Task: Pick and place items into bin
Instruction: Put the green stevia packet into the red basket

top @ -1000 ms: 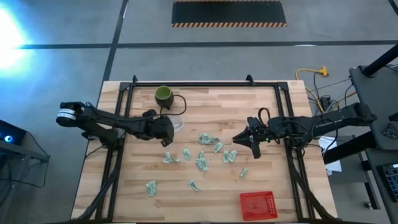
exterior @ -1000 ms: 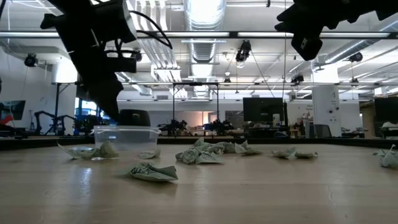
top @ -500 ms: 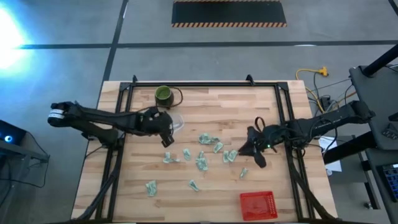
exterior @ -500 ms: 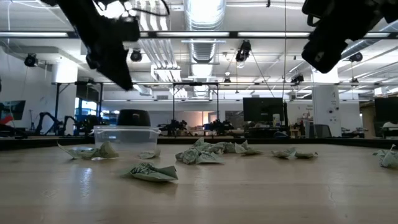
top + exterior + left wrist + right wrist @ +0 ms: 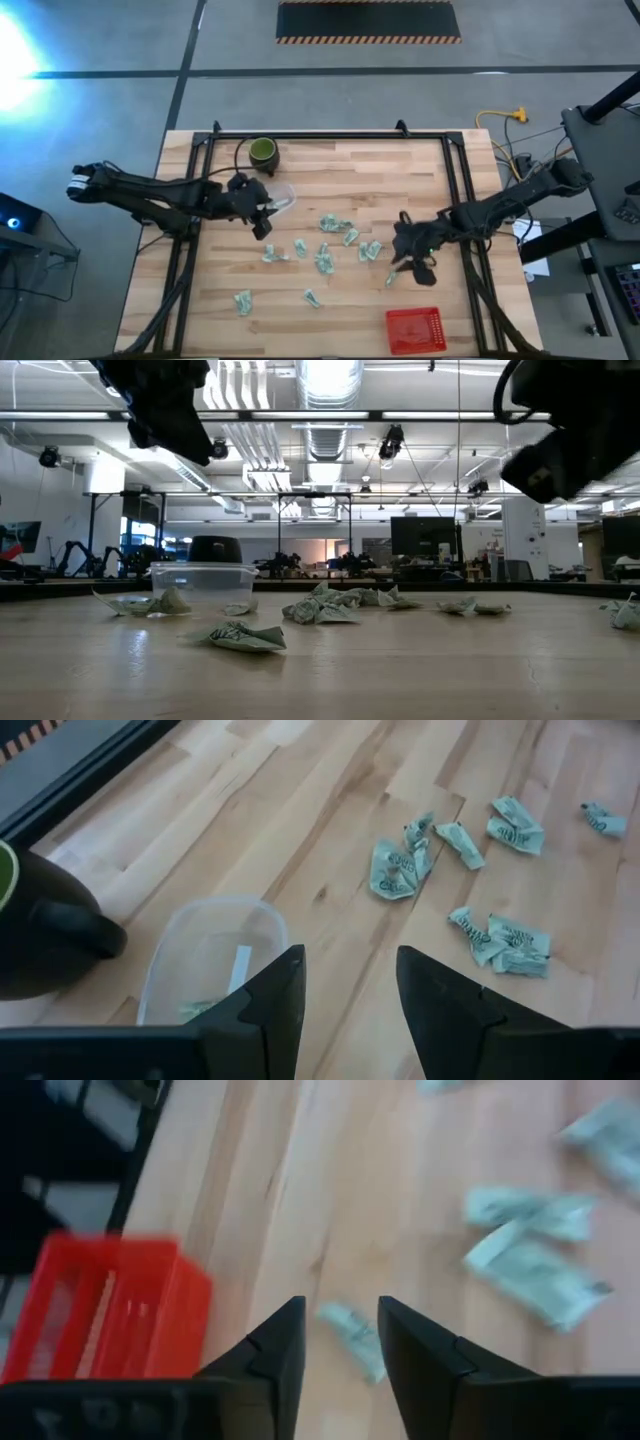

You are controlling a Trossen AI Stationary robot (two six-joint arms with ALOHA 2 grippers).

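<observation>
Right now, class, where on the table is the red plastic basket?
In the high view, the red plastic basket sits at the wooden table's near edge on the right, just below the right gripper.

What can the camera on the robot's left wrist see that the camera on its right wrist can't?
Only the left wrist view shows the clear tub with a packet inside and the dark green cup beside it.

Only the right wrist view shows the red basket, with one packet lying on the table just ahead of the right gripper.

Both show the wooden table, scattered green-and-white packets and their own two dark fingers standing apart with nothing between them.
</observation>
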